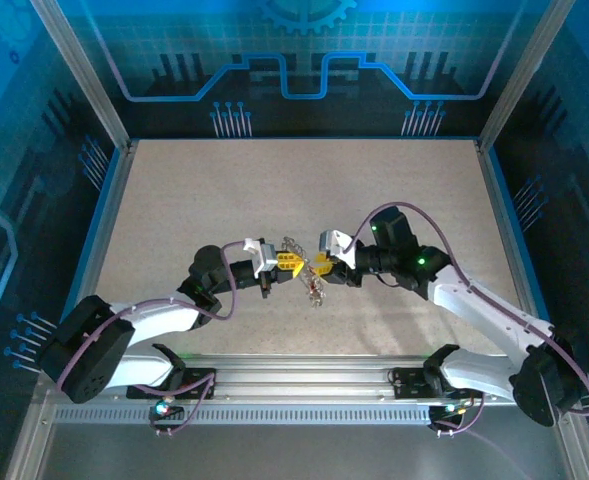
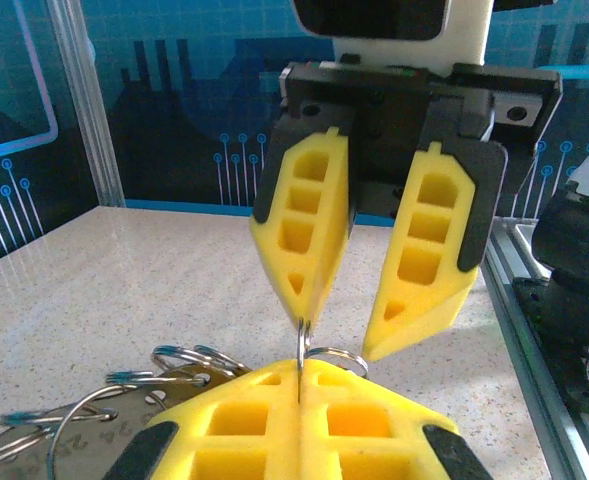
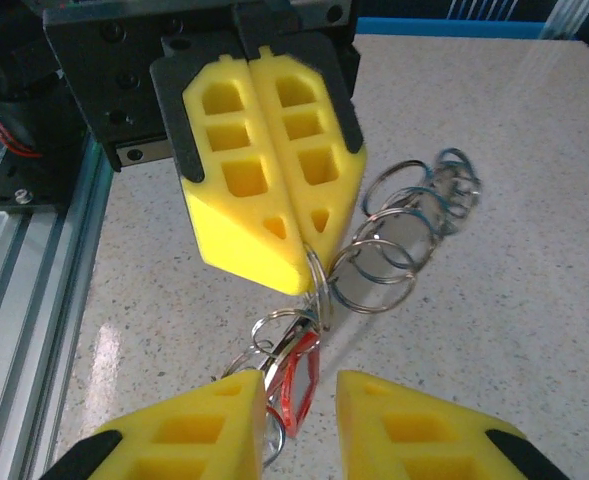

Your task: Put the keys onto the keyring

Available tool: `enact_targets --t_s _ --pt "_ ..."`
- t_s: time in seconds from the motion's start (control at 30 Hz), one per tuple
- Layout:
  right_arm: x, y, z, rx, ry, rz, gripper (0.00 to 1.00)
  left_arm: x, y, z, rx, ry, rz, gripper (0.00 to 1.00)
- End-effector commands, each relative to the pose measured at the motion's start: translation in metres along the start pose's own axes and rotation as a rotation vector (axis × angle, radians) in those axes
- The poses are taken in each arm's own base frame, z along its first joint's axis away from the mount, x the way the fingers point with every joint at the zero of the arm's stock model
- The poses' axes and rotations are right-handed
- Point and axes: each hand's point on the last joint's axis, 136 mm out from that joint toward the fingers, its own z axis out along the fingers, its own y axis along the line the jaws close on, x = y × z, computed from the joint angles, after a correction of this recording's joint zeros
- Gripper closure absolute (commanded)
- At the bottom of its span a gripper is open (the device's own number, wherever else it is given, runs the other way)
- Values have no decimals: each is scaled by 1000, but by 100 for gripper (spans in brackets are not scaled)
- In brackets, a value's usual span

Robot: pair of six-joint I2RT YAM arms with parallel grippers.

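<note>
The left gripper (image 1: pixel 290 264) and right gripper (image 1: pixel 321 265) meet tip to tip above the table's middle. My left gripper (image 2: pixel 301 372) is shut on the edge of a thin silver keyring (image 2: pixel 303 345). In the right wrist view that keyring (image 3: pixel 318 282) sticks out below the left gripper (image 3: pixel 309 275). A bunch of keys hangs from it, one with a red plastic head (image 3: pixel 314 368). My right gripper (image 3: pixel 297 376) stands open around this bunch, its left finger (image 3: pixel 229 415) close against the keys. A string of linked rings (image 3: pixel 404 225) trails off over the table.
More linked rings and a flat metal tag (image 2: pixel 124 415) hang left of my left fingers. The speckled table (image 1: pixel 224 190) is walled by a blue-lit frame. An aluminium rail (image 1: pixel 304 380) runs along the near edge between the arm bases.
</note>
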Motion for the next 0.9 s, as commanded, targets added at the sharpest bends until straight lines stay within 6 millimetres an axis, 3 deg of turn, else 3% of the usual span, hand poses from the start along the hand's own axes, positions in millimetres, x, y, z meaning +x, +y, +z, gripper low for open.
enact_targets --t_s 0.0,0.37,0.87 --pt "-19 -2 -1 -31 -51 -48 74 -17 -6 0 41 -63 53 100" --pt "-21 0 1 -45 -55 -59 73 -15 -11 4 93 -68 51 100" --pt "-10 5 7 -69 -13 -48 80 -18 -9 5 88 -87 54 100"
